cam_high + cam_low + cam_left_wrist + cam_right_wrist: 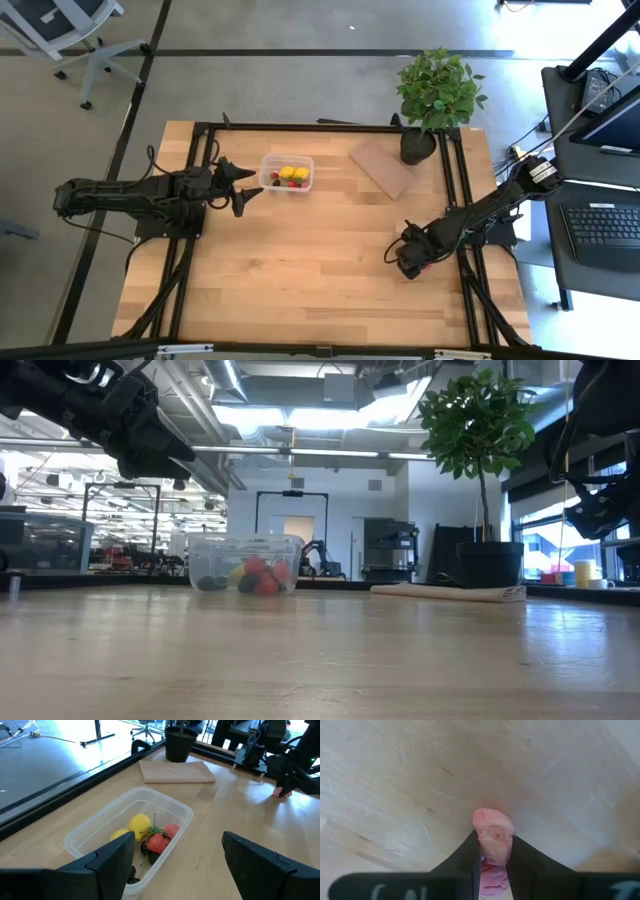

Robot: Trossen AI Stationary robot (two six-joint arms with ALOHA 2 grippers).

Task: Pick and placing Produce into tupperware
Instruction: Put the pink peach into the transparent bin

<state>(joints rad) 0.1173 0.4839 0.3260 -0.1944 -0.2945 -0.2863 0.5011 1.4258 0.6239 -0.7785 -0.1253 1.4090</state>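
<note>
One small pink fruit piece (pixel 493 840), likely light and slick, sits clamped at its middle in the right pincer (pixel 494 851); left pincer (pixel 175 857) gapes.

Pale wood table (pixel 300 270), dark rails along its sides. Directly on it: clear tupperware (pixel 287 175) just ahead of the left gripper (pixel 247 186), folded pinkish-tan cloth (pixel 382 166) beyond that, potted plant (pixel 437 95) by the cloth. All well apart from the right gripper (pixel 404 262).
</note>
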